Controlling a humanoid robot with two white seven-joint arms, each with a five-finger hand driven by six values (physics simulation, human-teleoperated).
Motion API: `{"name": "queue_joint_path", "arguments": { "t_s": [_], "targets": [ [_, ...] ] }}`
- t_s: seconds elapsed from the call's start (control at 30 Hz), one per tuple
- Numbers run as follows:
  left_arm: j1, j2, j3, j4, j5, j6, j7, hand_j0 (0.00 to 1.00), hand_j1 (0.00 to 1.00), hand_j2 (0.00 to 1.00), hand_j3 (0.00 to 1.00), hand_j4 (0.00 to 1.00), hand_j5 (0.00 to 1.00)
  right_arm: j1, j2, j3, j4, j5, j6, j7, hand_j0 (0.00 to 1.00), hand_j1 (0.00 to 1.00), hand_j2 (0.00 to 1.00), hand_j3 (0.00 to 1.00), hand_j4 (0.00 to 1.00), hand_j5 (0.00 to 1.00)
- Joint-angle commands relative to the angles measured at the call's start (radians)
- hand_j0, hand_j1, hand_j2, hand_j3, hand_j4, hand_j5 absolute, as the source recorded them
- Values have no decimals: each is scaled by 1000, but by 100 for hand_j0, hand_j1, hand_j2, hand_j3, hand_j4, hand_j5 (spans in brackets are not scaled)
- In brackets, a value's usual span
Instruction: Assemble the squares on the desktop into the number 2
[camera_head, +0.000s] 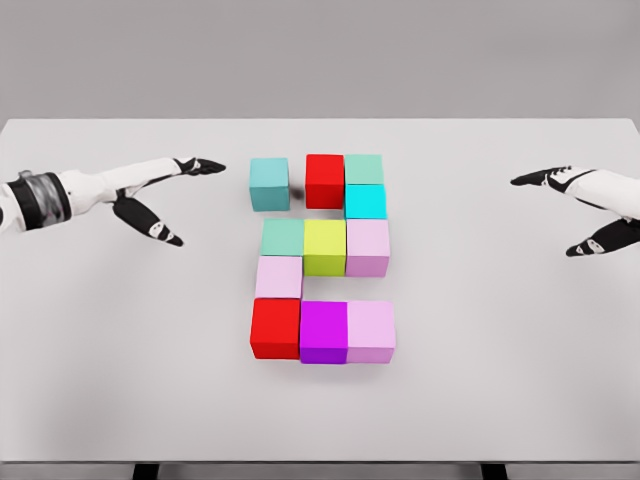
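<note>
Left hand spread, holding nothing; right hand likewise. Eleven blocks on bench: two red, three teal, one cyan, one yellow-green, three pink, one magenta.

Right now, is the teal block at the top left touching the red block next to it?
Apart. The head view shows a strip of bare table between the teal block and the top red block, while that red block meets the green block.
</note>
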Motion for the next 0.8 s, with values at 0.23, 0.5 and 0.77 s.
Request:
{"name": "queue_joint_path", "arguments": {
  "t_s": [0.23,0.5,0.77],
  "targets": [
    [-98,-2,-130,-4,-311,95,-1,100,100,100,100,100,100,5,-1,0,-2,-7,3,0,100,100,100,100,100,100],
    [-173,-49,-238,-6,-480,203,-1,100,100,100,100,100,100,5,-1,0,-2,-7,3,0,100,100,100,100,100,100],
    [-170,-102,-242,-11,-558,197,-1,100,100,100,100,100,100,5,-1,0,-2,-7,3,0,100,100,100,100,100,100]
  ]
}}
